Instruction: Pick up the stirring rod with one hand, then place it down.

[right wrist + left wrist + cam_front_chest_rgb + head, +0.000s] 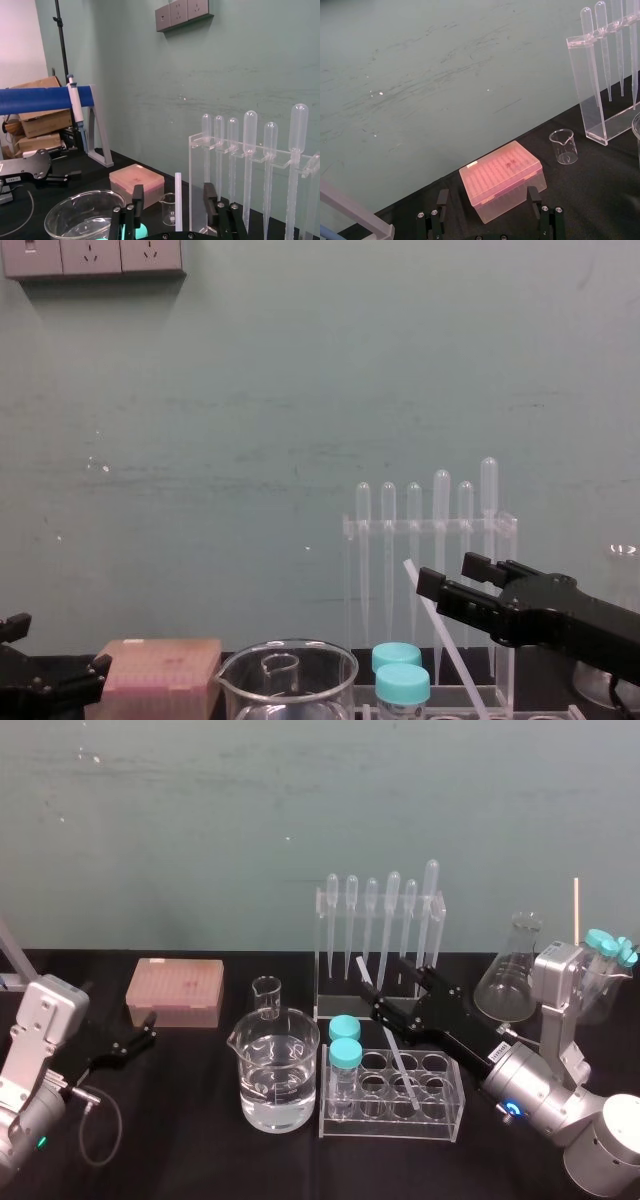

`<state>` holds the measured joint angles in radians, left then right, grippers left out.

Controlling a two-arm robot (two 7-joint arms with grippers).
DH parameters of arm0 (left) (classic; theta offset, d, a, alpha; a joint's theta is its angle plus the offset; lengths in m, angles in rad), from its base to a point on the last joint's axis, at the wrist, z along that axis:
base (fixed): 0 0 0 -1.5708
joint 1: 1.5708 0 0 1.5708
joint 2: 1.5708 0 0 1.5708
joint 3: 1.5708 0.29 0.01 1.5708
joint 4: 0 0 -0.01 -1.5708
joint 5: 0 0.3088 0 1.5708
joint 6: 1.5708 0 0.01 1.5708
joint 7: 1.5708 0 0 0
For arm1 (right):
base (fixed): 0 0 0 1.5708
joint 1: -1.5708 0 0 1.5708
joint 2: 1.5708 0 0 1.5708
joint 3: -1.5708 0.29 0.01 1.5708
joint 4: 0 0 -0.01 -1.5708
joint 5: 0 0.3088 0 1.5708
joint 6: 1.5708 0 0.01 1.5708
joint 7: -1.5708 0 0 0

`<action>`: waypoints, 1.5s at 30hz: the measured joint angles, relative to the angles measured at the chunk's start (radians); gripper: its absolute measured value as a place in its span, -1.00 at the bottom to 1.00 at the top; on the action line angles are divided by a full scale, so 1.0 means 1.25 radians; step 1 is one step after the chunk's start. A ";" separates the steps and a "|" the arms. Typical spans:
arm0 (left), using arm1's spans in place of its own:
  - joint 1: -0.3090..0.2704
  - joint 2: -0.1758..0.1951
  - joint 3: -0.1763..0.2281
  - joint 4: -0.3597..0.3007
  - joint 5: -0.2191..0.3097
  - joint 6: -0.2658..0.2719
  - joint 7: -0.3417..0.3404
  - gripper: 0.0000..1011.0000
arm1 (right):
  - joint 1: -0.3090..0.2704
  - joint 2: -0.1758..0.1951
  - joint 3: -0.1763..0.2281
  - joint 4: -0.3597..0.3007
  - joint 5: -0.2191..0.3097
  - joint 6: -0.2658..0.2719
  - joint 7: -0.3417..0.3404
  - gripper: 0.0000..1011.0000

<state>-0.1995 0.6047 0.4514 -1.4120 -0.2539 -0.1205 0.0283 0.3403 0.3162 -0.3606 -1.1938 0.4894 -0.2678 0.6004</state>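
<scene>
Even diffuse light, moderately bright. Wall uniformly lit; soft glints on beaker rim; black counter dark, shadows barely visible.

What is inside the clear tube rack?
The rack holds two teal-capped tubes at its left end and the stirring rod, leaning in a middle hole. The right claw covers part of the rod.

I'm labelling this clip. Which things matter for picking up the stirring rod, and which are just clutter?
Job: stirring rod, right gripper open around it.
Lying about: pipette rack, tube rack, large beaker, small beaker, pink box, flask, left gripper parked at the left.
</scene>
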 joint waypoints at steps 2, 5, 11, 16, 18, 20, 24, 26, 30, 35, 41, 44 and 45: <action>0.000 0.000 0.000 0.000 0.000 0.000 0.000 0.98 | 0.000 0.000 0.000 0.000 0.000 0.000 0.000 0.60; 0.000 0.000 0.000 0.000 0.000 0.000 0.000 0.98 | -0.007 0.000 0.006 -0.011 0.001 0.003 -0.009 0.81; 0.000 0.000 0.000 0.000 0.000 0.000 0.000 0.98 | -0.044 0.004 0.045 -0.051 -0.029 0.006 -0.112 0.98; 0.000 0.000 0.000 0.000 0.000 0.000 0.000 0.98 | -0.089 0.010 0.094 -0.081 -0.107 0.031 -0.278 0.98; 0.000 0.000 0.000 0.000 0.000 0.000 0.000 0.98 | -0.109 0.011 0.110 -0.085 -0.136 0.059 -0.340 0.98; 0.000 0.000 0.000 0.000 0.000 0.000 0.000 0.98 | -0.124 0.011 0.123 -0.083 -0.149 0.084 -0.372 0.98; 0.000 0.000 0.000 0.000 0.000 0.000 0.000 0.98 | -0.136 0.009 0.131 -0.066 -0.159 0.108 -0.388 0.98; 0.000 0.000 0.000 0.000 0.000 0.000 0.000 0.98 | -0.138 0.005 0.134 -0.053 -0.163 0.117 -0.389 0.98; 0.000 0.000 0.000 0.000 0.000 0.000 0.000 0.98 | -0.137 0.004 0.135 -0.045 -0.166 0.122 -0.389 0.98; 0.000 0.000 0.000 0.000 0.000 0.000 0.000 0.98 | -0.137 0.004 0.134 -0.048 -0.165 0.119 -0.388 0.98; 0.000 0.000 0.000 0.000 0.000 0.000 0.000 0.98 | -0.137 0.005 0.133 -0.050 -0.164 0.117 -0.387 0.98; 0.000 0.000 0.000 0.000 0.000 0.000 0.000 0.98 | -0.136 0.005 0.133 -0.051 -0.164 0.117 -0.386 0.98; 0.000 0.000 0.000 0.000 0.000 0.000 0.000 0.98 | -0.136 0.005 0.133 -0.051 -0.163 0.116 -0.386 0.98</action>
<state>-0.1995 0.6047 0.4514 -1.4120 -0.2539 -0.1206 0.0283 0.1700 0.3222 -0.1946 -1.2581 0.2853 -0.1222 0.1180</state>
